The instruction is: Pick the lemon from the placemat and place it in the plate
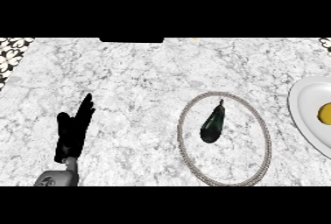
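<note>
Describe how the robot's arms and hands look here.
Only the left hand shows: plain black, with slim tapering fingers and a shorter thumb. A narrow grey wrist joins it to a rounded grey forearm. No cables visible. The right hand is out of view.

Just the one view: from the head, looking steeply down onto the marble counter (142,74), close enough that it fills the frame.
</note>
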